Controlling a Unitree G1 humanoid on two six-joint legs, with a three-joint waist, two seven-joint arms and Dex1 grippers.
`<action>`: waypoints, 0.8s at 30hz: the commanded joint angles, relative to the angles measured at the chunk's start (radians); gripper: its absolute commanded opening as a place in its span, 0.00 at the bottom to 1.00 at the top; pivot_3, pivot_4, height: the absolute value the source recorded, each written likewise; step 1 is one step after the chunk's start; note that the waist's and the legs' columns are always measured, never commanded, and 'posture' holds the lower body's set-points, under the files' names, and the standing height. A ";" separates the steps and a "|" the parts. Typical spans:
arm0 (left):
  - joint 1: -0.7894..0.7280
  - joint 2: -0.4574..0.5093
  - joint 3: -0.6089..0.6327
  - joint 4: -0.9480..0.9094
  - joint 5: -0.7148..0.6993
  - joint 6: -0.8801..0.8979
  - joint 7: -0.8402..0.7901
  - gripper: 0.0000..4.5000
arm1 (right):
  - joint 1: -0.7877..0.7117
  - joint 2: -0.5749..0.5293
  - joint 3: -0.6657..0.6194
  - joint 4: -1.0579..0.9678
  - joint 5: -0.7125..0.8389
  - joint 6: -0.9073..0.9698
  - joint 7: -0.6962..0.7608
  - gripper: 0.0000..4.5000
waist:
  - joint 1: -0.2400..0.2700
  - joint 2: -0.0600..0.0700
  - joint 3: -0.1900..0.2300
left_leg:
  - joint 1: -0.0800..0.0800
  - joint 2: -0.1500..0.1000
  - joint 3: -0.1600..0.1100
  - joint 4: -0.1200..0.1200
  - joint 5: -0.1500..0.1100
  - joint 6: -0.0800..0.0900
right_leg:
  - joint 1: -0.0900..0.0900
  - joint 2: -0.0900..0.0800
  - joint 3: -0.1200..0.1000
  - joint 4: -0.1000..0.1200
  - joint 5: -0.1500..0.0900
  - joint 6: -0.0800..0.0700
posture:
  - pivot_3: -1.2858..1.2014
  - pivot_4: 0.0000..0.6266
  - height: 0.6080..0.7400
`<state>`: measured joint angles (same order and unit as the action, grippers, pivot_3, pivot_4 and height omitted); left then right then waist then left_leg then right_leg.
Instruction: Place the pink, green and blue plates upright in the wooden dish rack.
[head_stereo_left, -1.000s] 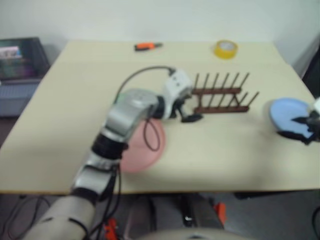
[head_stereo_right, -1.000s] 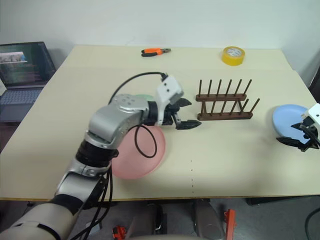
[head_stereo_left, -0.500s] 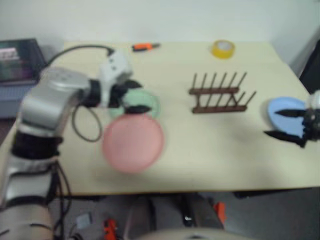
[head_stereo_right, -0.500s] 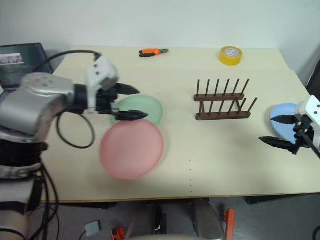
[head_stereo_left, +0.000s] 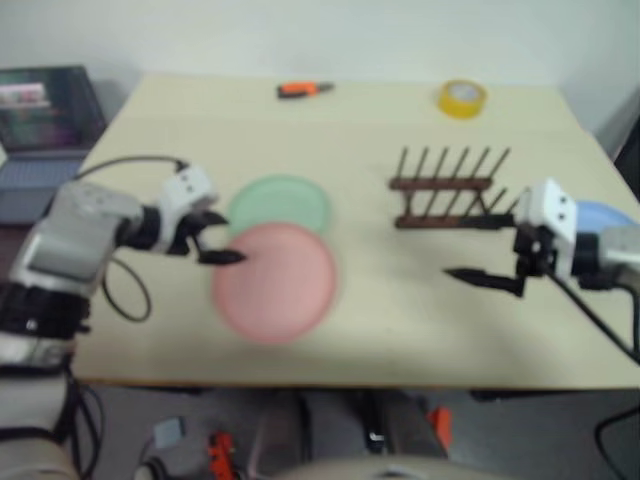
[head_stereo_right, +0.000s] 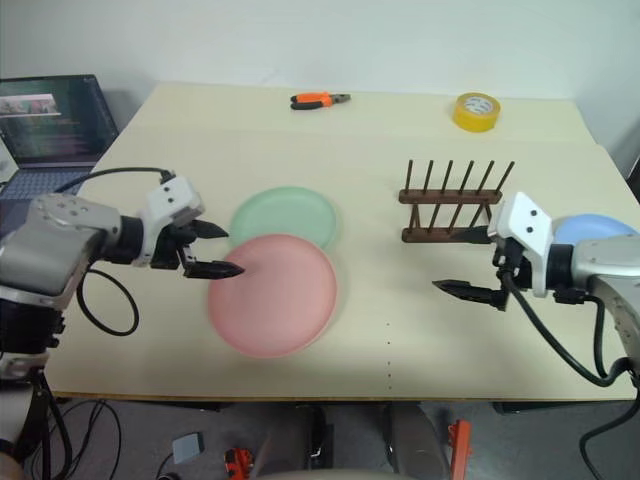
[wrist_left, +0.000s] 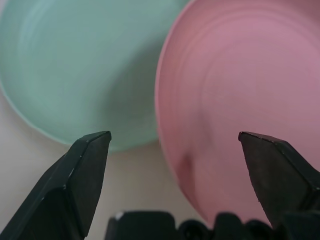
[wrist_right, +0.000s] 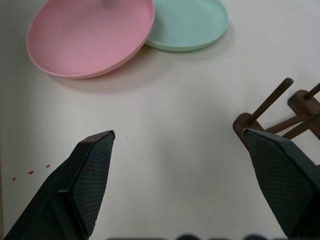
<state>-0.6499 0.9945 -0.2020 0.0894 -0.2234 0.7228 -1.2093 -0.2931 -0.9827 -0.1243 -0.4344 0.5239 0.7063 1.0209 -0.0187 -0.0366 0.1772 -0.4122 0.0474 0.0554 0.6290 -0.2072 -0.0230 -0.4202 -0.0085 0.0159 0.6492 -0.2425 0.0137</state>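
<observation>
At left of centre in the right eye view, the pink plate (head_stereo_right: 272, 293) lies flat on the worktop (head_stereo_right: 400, 120), its upper rim overlapping the green plate (head_stereo_right: 285, 214); the blue plate (head_stereo_right: 590, 229) sits at the right edge, partly behind the right arm, and the wooden dish rack (head_stereo_right: 455, 205) stands empty, right of centre. The left tool (head_stereo_right: 207, 250), released and empty, hovers at the pink plate's left rim, while the right tool (head_stereo_right: 470, 262), likewise released, hangs below the rack. Judged best practice: pinch the pink rim squarely, lift clear of the green plate, and tip it upright before entering a peg gap.
</observation>
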 joint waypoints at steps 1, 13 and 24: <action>0.007 -0.016 0.043 0.011 -0.017 0.020 0.016 1.00 | -0.024 -0.003 0.002 -0.027 0.004 -0.001 -0.012 0.99 | 0.000 0.000 0.000 | -0.001 0.000 0.000 0.001 0.000 0.000 | -0.001 0.000 0.000 0.000 0.000 0.000 | 0.52 0.24 1.00; 0.027 -0.055 0.054 0.034 -0.019 0.057 0.074 0.88 | -0.048 0.002 0.038 -0.015 -0.012 -0.010 -0.030 1.00 | -0.002 -0.001 0.000 | -0.001 0.000 0.000 0.001 0.000 0.000 | -0.001 0.001 0.000 0.001 0.001 0.001 | 0.52 0.24 1.00; 0.014 -0.049 0.049 0.028 -0.028 0.062 0.065 0.01 | -0.054 0.009 0.038 -0.014 0.009 -0.005 -0.020 1.00 | -0.005 -0.001 -0.001 | -0.001 0.000 0.000 0.002 0.000 0.000 | -0.001 0.001 0.000 0.002 0.001 0.001 | 0.52 0.24 1.00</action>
<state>-0.6210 0.9351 -0.1683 0.1286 -0.2624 0.7845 -1.1453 -0.3275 -0.9721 -0.0728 -0.4324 0.5238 0.7092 0.9969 -0.0233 -0.0378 0.1760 -0.4127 0.0470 0.0552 0.6310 -0.2071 -0.0229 -0.4208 -0.0069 0.0159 0.6514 -0.2418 0.0146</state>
